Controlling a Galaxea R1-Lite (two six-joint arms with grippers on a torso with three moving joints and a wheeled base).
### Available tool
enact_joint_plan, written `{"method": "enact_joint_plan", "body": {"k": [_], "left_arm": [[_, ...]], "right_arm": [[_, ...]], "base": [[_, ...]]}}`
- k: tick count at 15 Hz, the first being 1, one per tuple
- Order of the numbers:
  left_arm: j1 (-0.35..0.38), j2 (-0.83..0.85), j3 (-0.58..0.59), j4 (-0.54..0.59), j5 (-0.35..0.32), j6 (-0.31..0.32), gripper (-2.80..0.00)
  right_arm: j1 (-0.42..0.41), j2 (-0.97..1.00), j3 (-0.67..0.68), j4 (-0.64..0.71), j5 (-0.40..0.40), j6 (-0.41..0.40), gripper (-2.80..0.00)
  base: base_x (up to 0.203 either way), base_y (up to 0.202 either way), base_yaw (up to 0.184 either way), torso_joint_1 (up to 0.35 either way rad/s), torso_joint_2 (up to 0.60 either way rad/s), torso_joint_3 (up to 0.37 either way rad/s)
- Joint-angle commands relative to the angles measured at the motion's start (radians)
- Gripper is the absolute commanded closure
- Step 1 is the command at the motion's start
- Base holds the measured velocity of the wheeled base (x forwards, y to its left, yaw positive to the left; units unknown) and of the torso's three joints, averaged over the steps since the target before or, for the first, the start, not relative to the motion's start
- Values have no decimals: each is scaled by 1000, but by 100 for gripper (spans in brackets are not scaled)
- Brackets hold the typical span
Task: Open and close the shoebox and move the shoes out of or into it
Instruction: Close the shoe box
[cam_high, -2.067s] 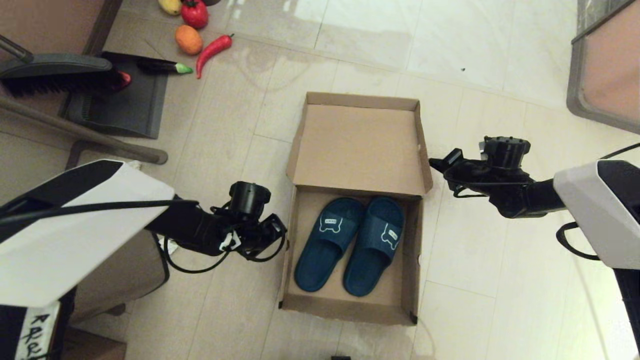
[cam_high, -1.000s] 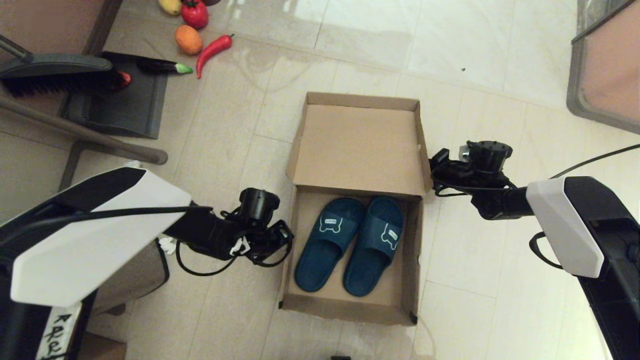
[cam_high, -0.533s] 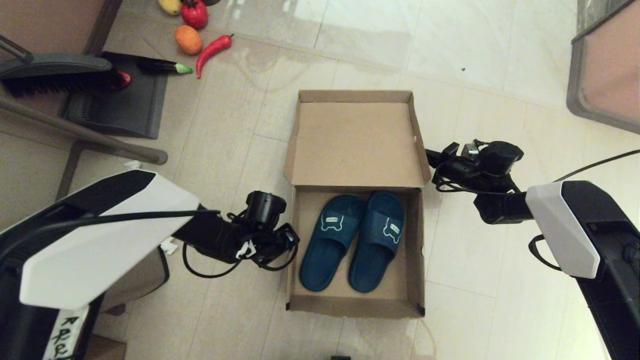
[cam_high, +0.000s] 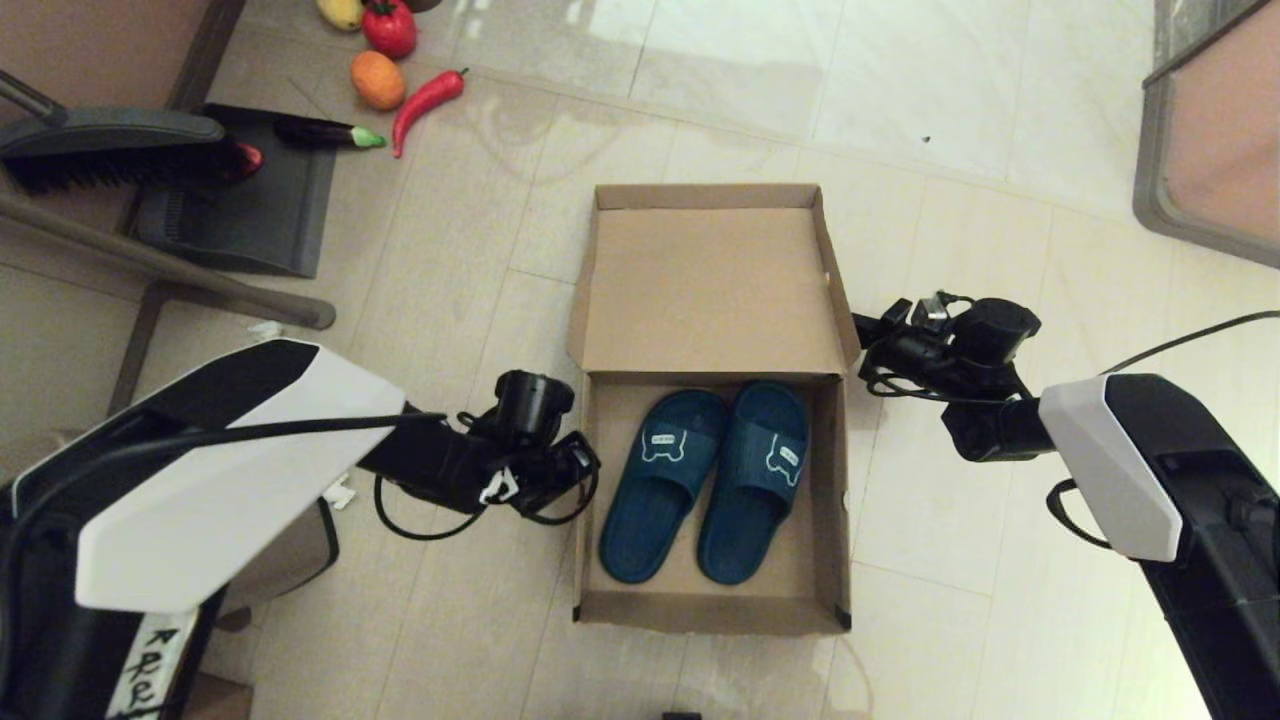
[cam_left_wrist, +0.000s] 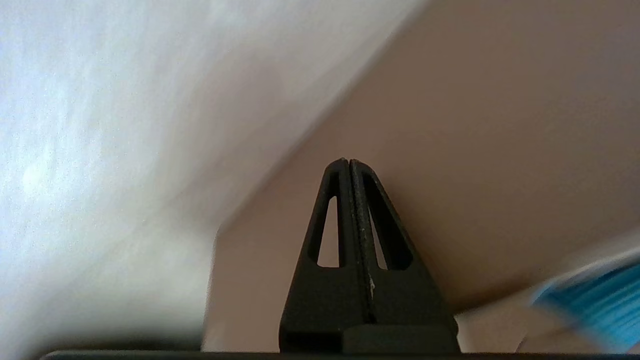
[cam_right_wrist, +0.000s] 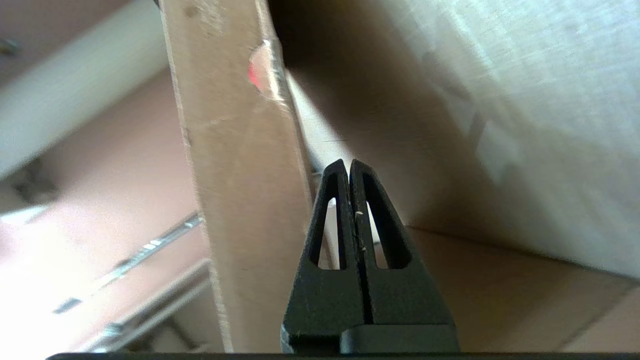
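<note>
The brown cardboard shoebox (cam_high: 712, 612) lies open on the floor tiles, its lid (cam_high: 710, 290) folded back away from me. Two navy slippers lie side by side inside, one on the left (cam_high: 655, 490) and one on the right (cam_high: 760, 480), each with a white outline on the strap. My left gripper (cam_high: 583, 466) is shut, its tips (cam_left_wrist: 348, 161) right at the box's left wall (cam_left_wrist: 475, 125), with a blue slipper edge (cam_left_wrist: 590, 300) beside it. My right gripper (cam_high: 862, 332) is shut and empty (cam_right_wrist: 348, 162), next to the lid's right side flap (cam_right_wrist: 235, 175).
A dustpan (cam_high: 240, 200) and brush (cam_high: 110, 150) lie at the far left, with a metal bar (cam_high: 160, 260) in front of them. Toy vegetables lie at the back left: a red chilli (cam_high: 425, 97), an orange (cam_high: 377, 78), an aubergine (cam_high: 320, 133). Grey-framed furniture (cam_high: 1200, 150) stands far right.
Both arms have closed in on the box's sides. The box has turned from slightly askew to square with me. The right gripper has moved a little along the lid's flap.
</note>
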Motion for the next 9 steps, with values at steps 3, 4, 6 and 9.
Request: {"method": "enact_joint_plan", "body": {"k": [3,4,6,9], "left_arm": [[66,84,-275,-5,69,48,0],[79,100,-337,-4,75,58,0],[106,134,-464,-7,89,69,0],[127,162,-495,-119,99,73,0]], "right_arm": [[4,1,1,93,4,-169,0],[8,-5,1,138,2,-248,0],[13,-29,1,249,-21,-393,0],[16,-72,1,351,-81,-475,0]], "base": [[0,0,0,0,0,0],[0,0,0,0,0,0],[0,0,0,0,0,0],[0,0,0,0,0,0]]}}
